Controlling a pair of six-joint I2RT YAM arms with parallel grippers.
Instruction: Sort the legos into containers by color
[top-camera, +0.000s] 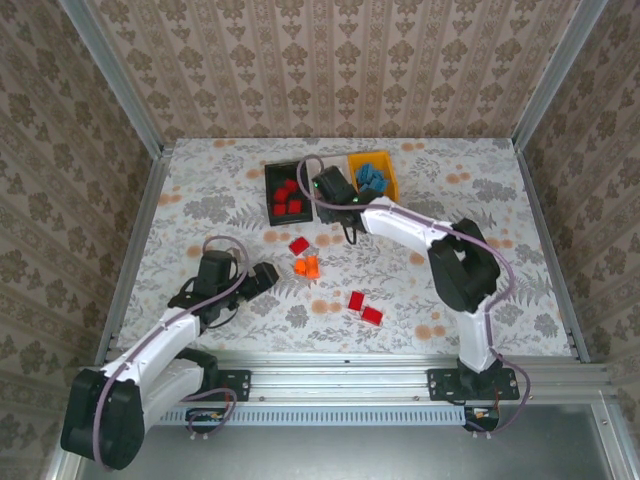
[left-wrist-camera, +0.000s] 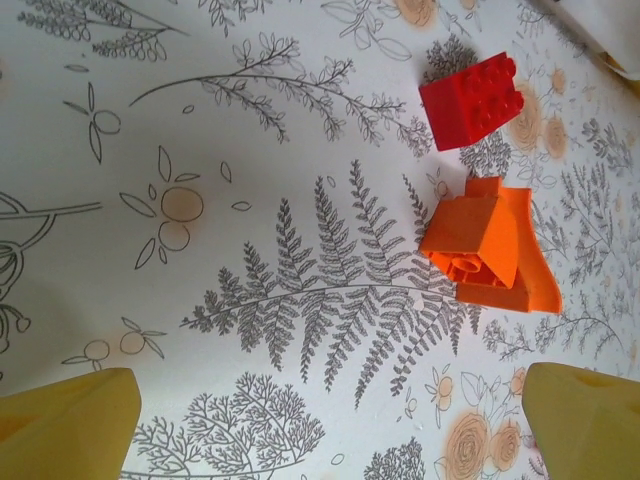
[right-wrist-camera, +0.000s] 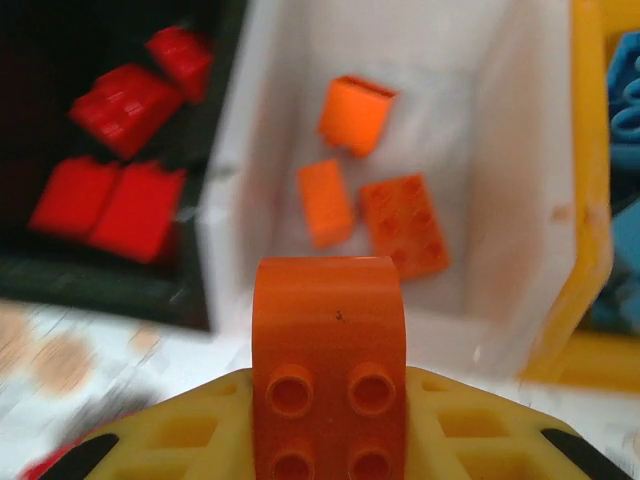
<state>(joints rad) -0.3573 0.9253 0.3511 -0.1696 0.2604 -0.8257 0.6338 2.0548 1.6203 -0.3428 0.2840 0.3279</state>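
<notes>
Jaws of right gripper (right-wrist-camera: 329, 436) around orange lego (right-wrist-camera: 329, 330)

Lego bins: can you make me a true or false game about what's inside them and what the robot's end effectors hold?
1. The right end effector holds an orange brick. True.
2. The white bin has blue bricks in it. False: three orange bricks lie in it.
3. The black bin has red bricks in it. True.
4. The left end effector is gripping something. False: it is open and holds nothing.
</notes>
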